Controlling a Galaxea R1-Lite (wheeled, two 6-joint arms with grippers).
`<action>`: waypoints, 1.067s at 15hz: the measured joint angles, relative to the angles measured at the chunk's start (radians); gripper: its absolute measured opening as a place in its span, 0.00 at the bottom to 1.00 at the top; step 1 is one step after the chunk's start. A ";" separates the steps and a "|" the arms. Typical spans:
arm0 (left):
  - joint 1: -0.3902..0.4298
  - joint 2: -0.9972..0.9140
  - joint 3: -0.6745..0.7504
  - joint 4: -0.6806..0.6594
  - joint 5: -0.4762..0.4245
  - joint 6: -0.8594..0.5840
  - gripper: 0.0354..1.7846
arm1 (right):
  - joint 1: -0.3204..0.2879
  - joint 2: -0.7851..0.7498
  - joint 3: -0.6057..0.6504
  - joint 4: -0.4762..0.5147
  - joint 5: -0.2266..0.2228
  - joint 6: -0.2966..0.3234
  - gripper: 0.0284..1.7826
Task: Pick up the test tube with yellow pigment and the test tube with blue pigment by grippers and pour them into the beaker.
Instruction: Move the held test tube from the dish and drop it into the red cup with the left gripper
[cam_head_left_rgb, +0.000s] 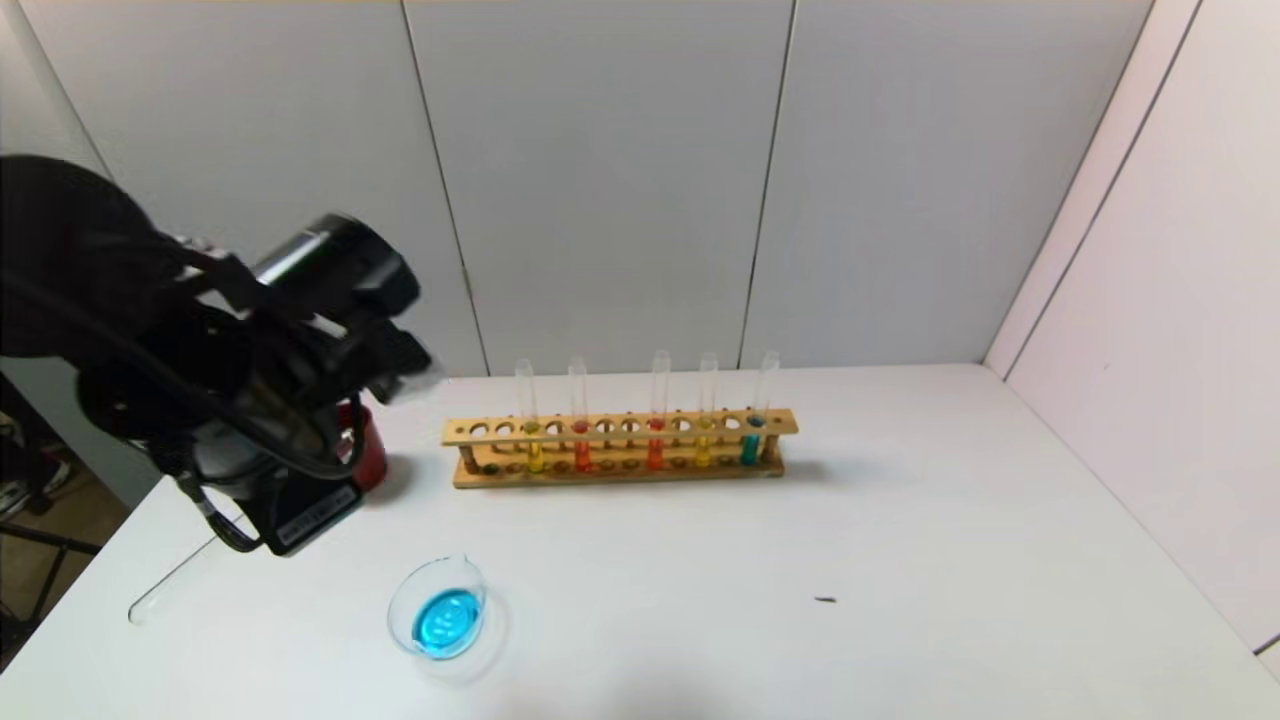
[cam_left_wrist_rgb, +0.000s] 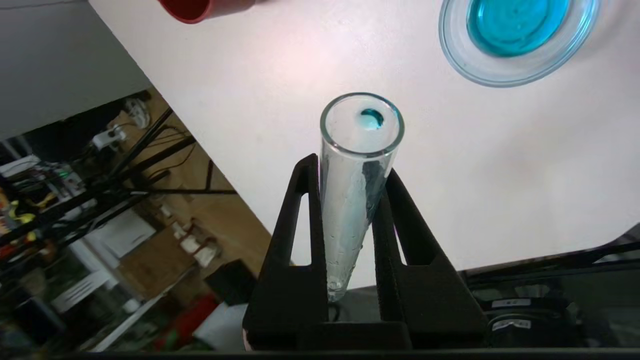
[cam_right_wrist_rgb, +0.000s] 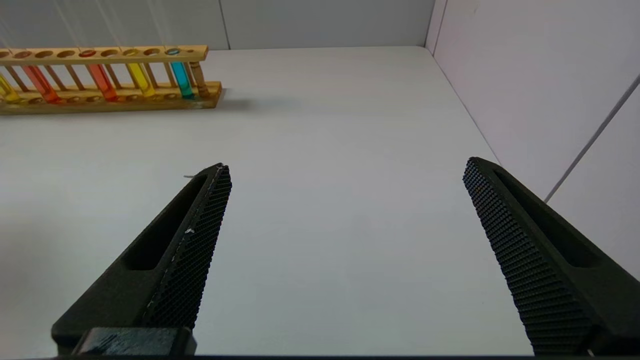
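My left gripper (cam_left_wrist_rgb: 350, 167) is shut on the test tube with blue pigment (cam_left_wrist_rgb: 350, 210), now almost empty with one teal drop at its mouth. In the head view the left gripper (cam_head_left_rgb: 300, 510) hangs over the table's left side, and the tube (cam_head_left_rgb: 170, 585) slants down toward the left edge. The beaker (cam_head_left_rgb: 400, 600) holds blue liquid; its rim also shows in the left wrist view (cam_left_wrist_rgb: 457, 60). Two test tubes with yellow pigment (cam_head_left_rgb: 533, 455) (cam_head_left_rgb: 704, 445) and another blue one (cam_head_left_rgb: 751, 445) stand in the wooden rack (cam_head_left_rgb: 620, 475). My right gripper (cam_right_wrist_rgb: 346, 165) is open and empty over bare table.
Two orange-red tubes (cam_head_left_rgb: 581, 455) stand in the rack. A dark red cup (cam_head_left_rgb: 368, 450) sits behind the left arm, left of the rack. A small dark speck (cam_head_left_rgb: 825, 600) lies on the table. Walls close the back and right sides.
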 joint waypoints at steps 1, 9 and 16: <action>0.031 -0.041 -0.006 -0.018 -0.036 -0.003 0.16 | 0.000 0.000 0.000 0.000 0.000 0.000 0.95; 0.209 -0.195 -0.007 -0.213 -0.185 -0.124 0.16 | 0.000 0.000 0.000 0.000 0.000 0.000 0.95; 0.301 -0.171 -0.003 -0.450 -0.286 -0.160 0.16 | 0.000 0.000 0.000 0.000 0.000 0.000 0.95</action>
